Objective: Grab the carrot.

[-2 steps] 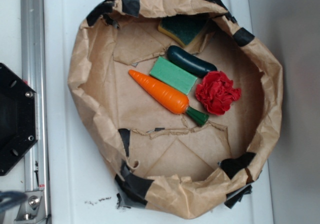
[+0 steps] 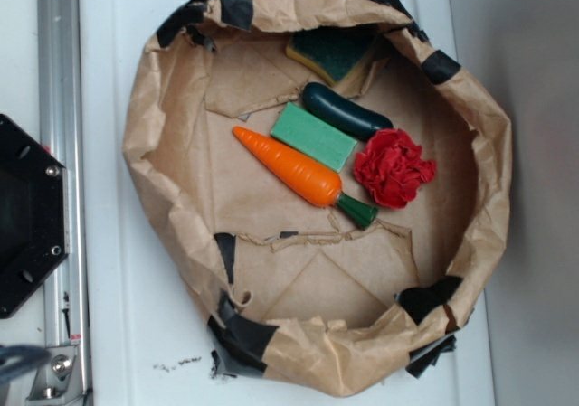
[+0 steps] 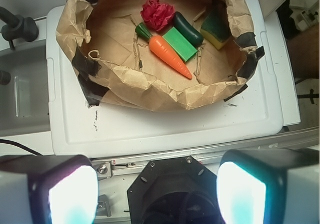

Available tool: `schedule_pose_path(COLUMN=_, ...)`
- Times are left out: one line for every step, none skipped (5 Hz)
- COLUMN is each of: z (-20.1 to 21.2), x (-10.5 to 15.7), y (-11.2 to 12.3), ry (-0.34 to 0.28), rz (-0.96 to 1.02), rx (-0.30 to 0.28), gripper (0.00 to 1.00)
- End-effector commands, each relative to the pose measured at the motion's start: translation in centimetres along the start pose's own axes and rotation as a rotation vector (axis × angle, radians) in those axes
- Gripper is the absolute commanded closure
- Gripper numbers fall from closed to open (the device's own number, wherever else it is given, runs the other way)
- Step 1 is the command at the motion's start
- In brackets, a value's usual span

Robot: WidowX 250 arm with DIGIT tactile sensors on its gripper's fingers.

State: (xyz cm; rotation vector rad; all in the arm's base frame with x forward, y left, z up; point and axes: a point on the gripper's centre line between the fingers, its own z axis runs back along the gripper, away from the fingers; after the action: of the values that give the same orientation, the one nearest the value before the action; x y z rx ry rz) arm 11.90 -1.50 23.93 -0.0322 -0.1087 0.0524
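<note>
The carrot (image 2: 294, 168) is glossy orange with a dark green stem. It lies diagonally in the middle of a brown paper basin (image 2: 163, 144), tip to the upper left. It also shows in the wrist view (image 3: 169, 56). My gripper (image 3: 157, 191) is open and empty, its two fingers (image 3: 72, 194) wide apart at the bottom of the wrist view. It hangs above the black robot base, well short of the basin. The gripper is out of the exterior view.
Beside the carrot lie a green block (image 2: 312, 136), a dark green cucumber toy (image 2: 346, 110), a red ruffled cloth ball (image 2: 393, 167) and a yellow-green sponge (image 2: 333, 51). The basin sits on a white board (image 2: 118, 270). The black base (image 2: 27, 216) and a metal rail (image 2: 61, 108) are at the left.
</note>
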Motion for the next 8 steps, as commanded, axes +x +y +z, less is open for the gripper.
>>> schedule_pose_path(z=-7.4, x=9.5, y=1.4, ry=-0.141, rz=-0.025, rx=0.028, gripper=0.00)
schedule_pose_path(z=-11.2, x=13.5, y=1.1, ry=-0.169, rz=-0.055, rx=0.032, gripper=0.00)
schedule_pose_path(z=-11.2, x=13.5, y=1.1, ry=-0.169, rz=-0.055, rx=0.032, gripper=0.00)
schedule_pose_path(z=-11.2, x=13.5, y=1.1, ry=-0.169, rz=-0.055, rx=0.032, gripper=0.00)
schedule_pose_path(z=-11.2, x=13.5, y=1.1, ry=-0.169, rz=-0.055, rx=0.032, gripper=0.00)
schedule_pose_path(z=-15.2, x=13.4, y=1.6, ry=-0.185, rz=-0.198, rx=-0.049, gripper=0.00)
schedule_pose_path(z=-16.7, x=12.4, y=0.4, ry=-0.216, rz=-0.367, rx=-0.100, gripper=0.00)
schedule_pose_path(z=-19.2, x=13.0, y=0.1, ry=-0.199, rz=-0.431, rx=-0.080, gripper=0.00)
